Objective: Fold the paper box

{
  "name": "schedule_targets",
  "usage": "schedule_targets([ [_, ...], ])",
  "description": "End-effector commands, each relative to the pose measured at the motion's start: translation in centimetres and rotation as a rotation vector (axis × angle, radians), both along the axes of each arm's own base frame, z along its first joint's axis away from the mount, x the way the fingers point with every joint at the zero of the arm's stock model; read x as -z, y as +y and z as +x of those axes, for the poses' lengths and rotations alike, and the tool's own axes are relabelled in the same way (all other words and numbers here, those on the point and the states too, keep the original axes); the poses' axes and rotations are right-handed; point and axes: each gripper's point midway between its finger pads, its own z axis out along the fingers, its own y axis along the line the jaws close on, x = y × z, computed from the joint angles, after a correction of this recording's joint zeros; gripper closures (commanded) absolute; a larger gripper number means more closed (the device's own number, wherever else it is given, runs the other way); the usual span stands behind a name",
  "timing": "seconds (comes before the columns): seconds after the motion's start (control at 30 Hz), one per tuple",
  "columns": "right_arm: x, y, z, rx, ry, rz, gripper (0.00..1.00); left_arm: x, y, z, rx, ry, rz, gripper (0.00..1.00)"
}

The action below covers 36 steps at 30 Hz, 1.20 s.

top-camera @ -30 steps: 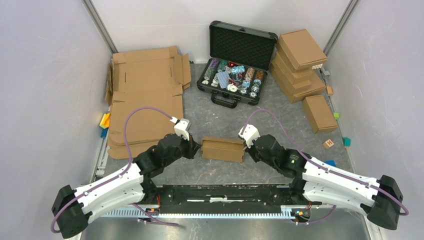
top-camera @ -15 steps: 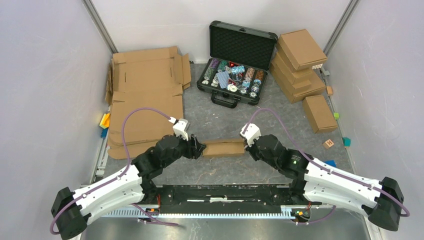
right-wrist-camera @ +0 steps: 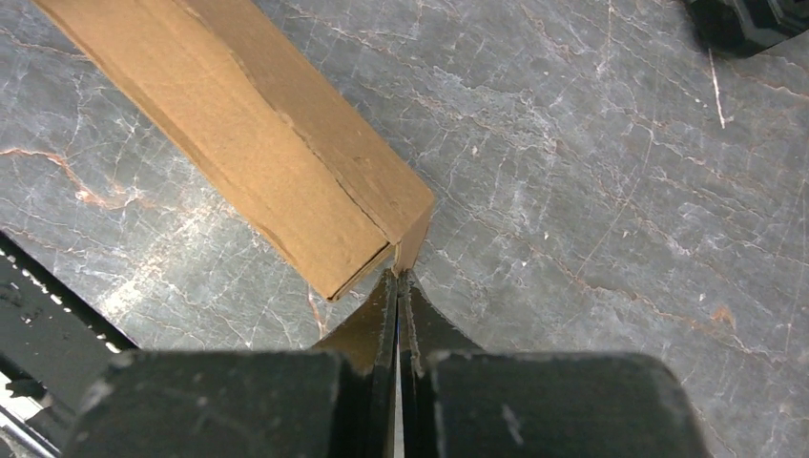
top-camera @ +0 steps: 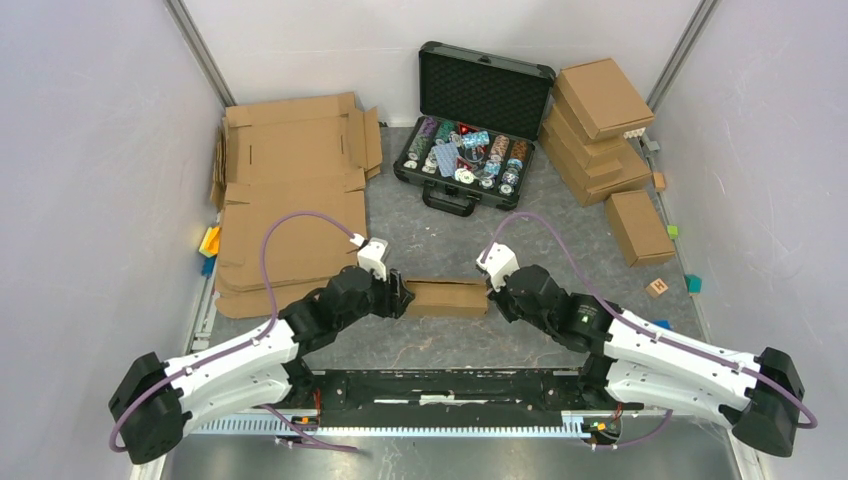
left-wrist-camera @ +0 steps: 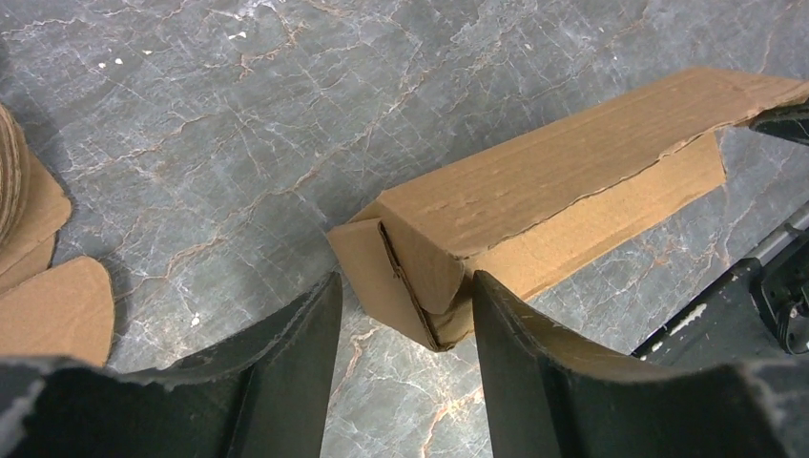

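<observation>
The left pincer (left-wrist-camera: 405, 382) is spread, with one finger on each side of one end of the box (left-wrist-camera: 534, 200), low in the middle of its view. The right pincer (right-wrist-camera: 398, 281) is pressed together, its tips right at a thin corner flap on the other end. The flap is nipped. The box is held up off the tabletop (top-camera: 450, 240), mid-frame in the top view, between both pincers. It looks light and stiff, but its flaps should bend easily. The firm ends seem best to hold, not a loose flap.
</observation>
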Motion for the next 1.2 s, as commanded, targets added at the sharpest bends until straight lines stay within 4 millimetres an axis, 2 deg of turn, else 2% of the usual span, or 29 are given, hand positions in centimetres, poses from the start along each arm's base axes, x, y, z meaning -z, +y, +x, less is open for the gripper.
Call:
schedule_targets([
  [0.0, -2.0, 1.4, 0.0, -0.005, 0.014, 0.060, 1.00, -1.7, -1.4, 1.0, -0.016, -0.014, -0.051, 0.41],
  [0.37, -3.4, 2.0, -0.4, 0.021, 0.087, 0.074, 1.00, -0.1, -1.6, 1.0, -0.037, 0.018, 0.005, 0.44],
  [0.83, -2.8, 2.7, -0.7, 0.105, 0.178, 0.122, 1.00, 0.3, -1.9, 0.5, -0.087, 0.009, 0.045, 0.47],
  [1.17, -3.2, 2.7, -0.4, 0.156, 0.186, 0.165, 1.00, 0.7, -2.1, 0.2, -0.106, 0.001, 0.087, 0.49],
])
